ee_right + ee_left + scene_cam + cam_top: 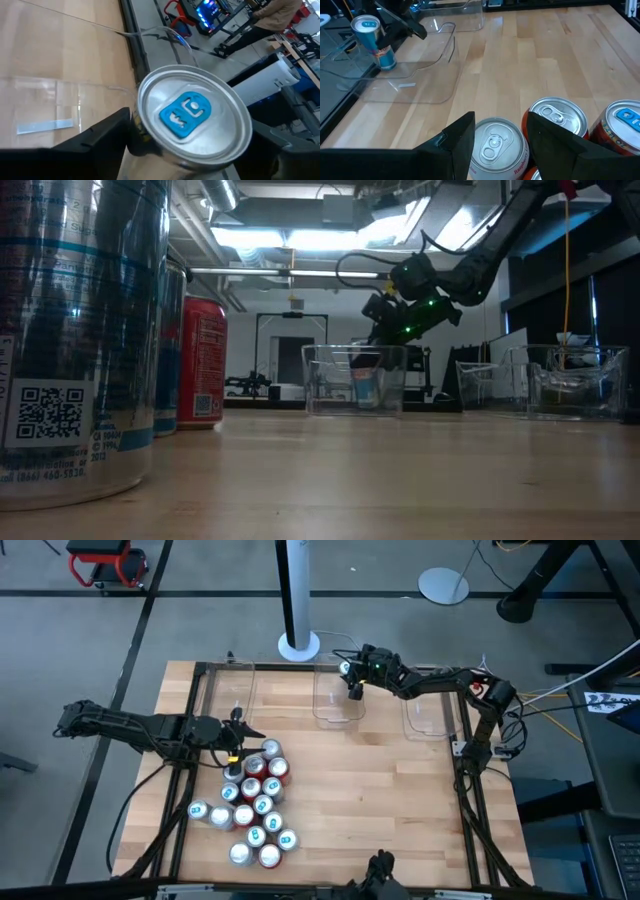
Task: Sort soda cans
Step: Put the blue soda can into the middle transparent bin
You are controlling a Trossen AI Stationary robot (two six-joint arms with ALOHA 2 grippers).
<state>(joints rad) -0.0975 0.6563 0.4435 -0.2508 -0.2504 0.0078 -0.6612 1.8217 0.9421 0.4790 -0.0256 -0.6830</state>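
Beside three clear bins (337,700), about fifteen cans (255,802) are clustered; a silver-white can (496,150) is straddled by the left gripper (236,746), unclenched, while one blue-tabbed can (192,122) is bracketed by the right gripper (354,690), grip uncertain.

- Cans (252,810) crowd the table (400,810) toward 8 o'clock, touching; no gap wide enough between them.
- Left gripper (236,745) and arm block that cluster's 10 o'clock side.
- Three bins (333,705) line the 12 o'clock edge; right gripper (354,692) fills the middle one with a can (366,387).
- From centre to 4 o'clock the wood lies bare.
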